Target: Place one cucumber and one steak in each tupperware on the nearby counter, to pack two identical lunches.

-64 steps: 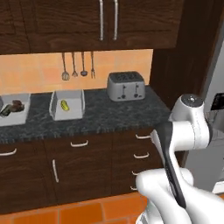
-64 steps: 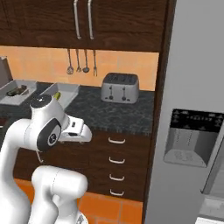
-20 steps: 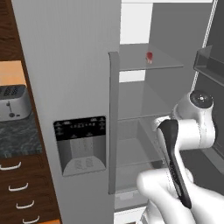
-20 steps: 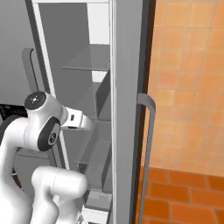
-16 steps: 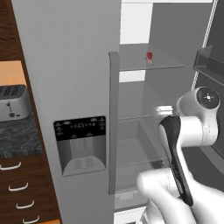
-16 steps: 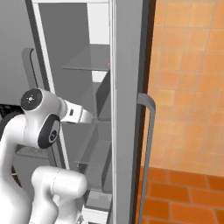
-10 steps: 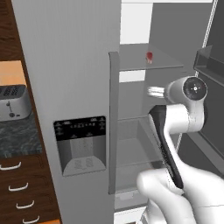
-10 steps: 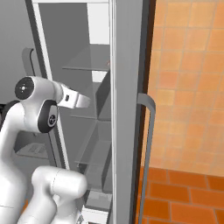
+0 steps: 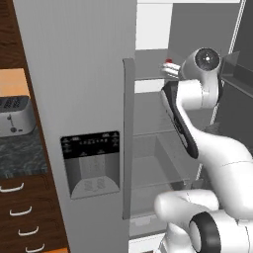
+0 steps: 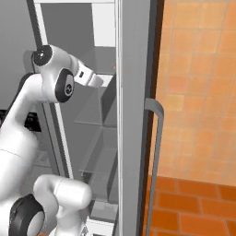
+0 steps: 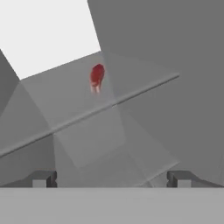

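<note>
With the gripper jaws spread wide and empty, take the small, probably soft, slippery steak on the far fridge shelf across its narrow middle

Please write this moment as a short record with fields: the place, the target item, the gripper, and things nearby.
place: open fridge, arm reaching inside toward its upper shelf
target: red steak lying on the glass shelf, deep in the fridge, untouched
gripper: gripper open, empty, aimed at the steak with a gap between them
fridge door: grey door with dispenser panel, left of the opening
nearby: silver toaster on the dark counter to the left
</note>
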